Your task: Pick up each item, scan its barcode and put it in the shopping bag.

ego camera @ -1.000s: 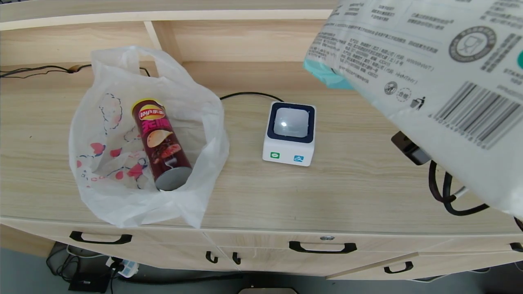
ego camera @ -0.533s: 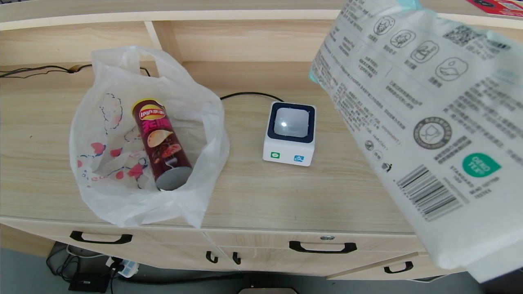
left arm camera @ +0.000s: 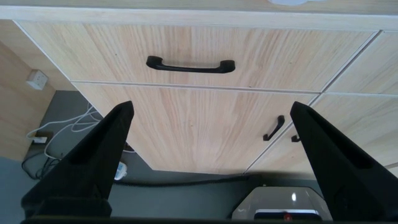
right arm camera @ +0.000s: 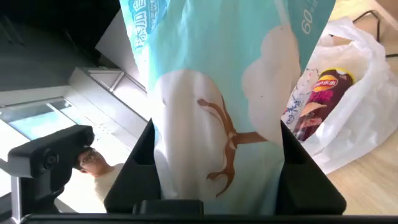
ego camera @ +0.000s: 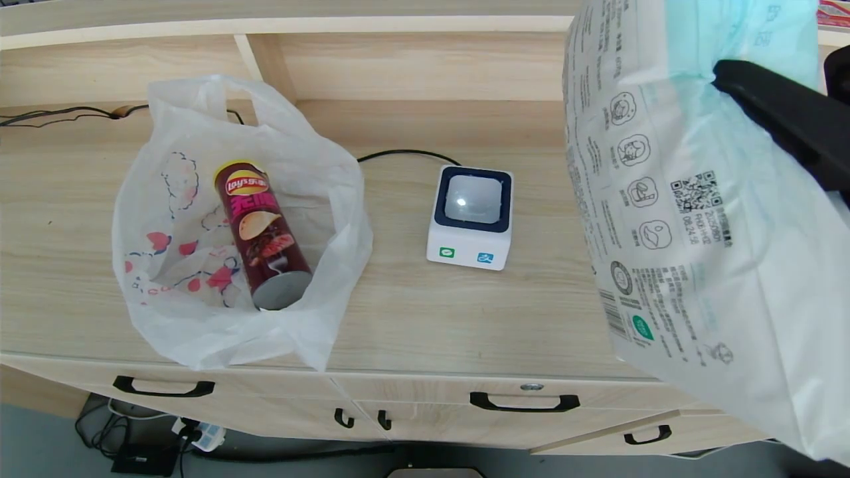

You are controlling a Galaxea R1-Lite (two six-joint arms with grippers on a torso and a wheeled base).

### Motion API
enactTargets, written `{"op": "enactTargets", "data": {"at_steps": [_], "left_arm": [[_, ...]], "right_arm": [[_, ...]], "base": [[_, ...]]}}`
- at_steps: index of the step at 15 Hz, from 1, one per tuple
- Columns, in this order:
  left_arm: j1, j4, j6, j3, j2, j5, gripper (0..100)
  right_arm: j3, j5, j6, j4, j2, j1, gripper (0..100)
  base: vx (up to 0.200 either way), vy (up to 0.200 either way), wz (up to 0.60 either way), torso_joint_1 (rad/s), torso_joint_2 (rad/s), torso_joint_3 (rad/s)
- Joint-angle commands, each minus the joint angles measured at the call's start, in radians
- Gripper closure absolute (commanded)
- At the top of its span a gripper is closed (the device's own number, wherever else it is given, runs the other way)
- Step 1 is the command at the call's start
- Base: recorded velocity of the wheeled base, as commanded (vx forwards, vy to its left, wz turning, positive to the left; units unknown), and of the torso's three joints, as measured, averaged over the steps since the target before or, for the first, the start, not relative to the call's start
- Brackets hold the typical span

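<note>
Slippage is the main worry: the right gripper (right arm camera: 216, 163) pinches the pack (ego camera: 690, 219) from both sides, its two black fingers pressed into the soft filling. The wrapping film is smooth and glossy, so the bulky load could slide or swing free if the wrist turns sharply. The pack hangs high above the counter (ego camera: 544, 312), to the right of the scanner (ego camera: 471, 214) and well apart from it. Its barcode (ego camera: 616, 322) sits near the edge of the broad printed face, seen at a slant, so a scan may fail unless that face is brought flat over the scanner's window. The shopping bag (ego camera: 332, 219) is thin, floppy, translucent plastic with a small printed pattern, its mouth sagging open on the counter with a chip can (ego camera: 263, 234) lying inside. A pack this big could catch the limp rim, fold it shut or drag the bag along. The pack itself is a pillowy, roughly rectangular bundle, white and pale blue-green, covered in dense print. The scanner is a hard white cube with a dark-framed glass top. The left gripper (left arm camera: 208, 165) hangs low before the drawers (left arm camera: 199, 106), fingers spread wide, holding nothing.
</note>
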Motion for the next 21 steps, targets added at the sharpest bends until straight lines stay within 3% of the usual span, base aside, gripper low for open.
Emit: {"op": "enactTargets", "data": {"at_steps": [1,4,6,10,13,14,18,21], "left_arm": [[0.001,0.0,0.001,0.0,0.0,0.0,0],[0.001,-0.002,-0.001,0.0,0.002,0.0,0],[0.001,-0.002,0.001,0.0,0.002,0.0,0],[0.001,-0.002,0.003,0.0,0.0,0.0,0],[0.001,-0.002,0.003,0.0,0.002,0.0,0],[-0.001,-0.002,-0.001,0.0,0.002,0.0,0],[0.001,-0.003,0.001,0.0,0.002,0.0,0],[0.001,-0.003,-0.001,0.0,0.002,0.0,0]], "right_arm": [[-0.008,0.0,-0.166,0.115,-0.025,-0.007,100],[-0.103,-0.003,-0.508,0.397,-0.031,-0.07,100],[-0.258,-0.036,-0.689,0.599,-0.036,-0.087,100],[-0.526,-0.401,-0.85,0.885,-0.037,-0.036,100],[-0.568,-0.767,-0.863,0.98,-0.077,0.01,100],[-0.542,-0.831,-0.863,0.986,-0.096,0.011,100],[-0.401,-0.834,-0.895,0.989,-0.16,0.013,100],[-0.365,-0.705,-0.944,0.989,-0.171,0.016,100]], "base": [[0.0,0.0,0.0,0.0,0.0,0.0],[0.0,0.0,0.0,0.0,0.0,0.0],[0.0,0.0,0.0,0.0,0.0,0.0],[0.0,0.0,0.0,0.0,0.0,0.0],[0.0,0.0,0.0,0.0,0.0,0.0],[0.0,0.0,0.0,0.0,0.0,0.0],[-0.05,0.0,0.0,0.001,0.0,0.001],[-0.2,0.0,0.0,0.012,0.01,0.002]]}}
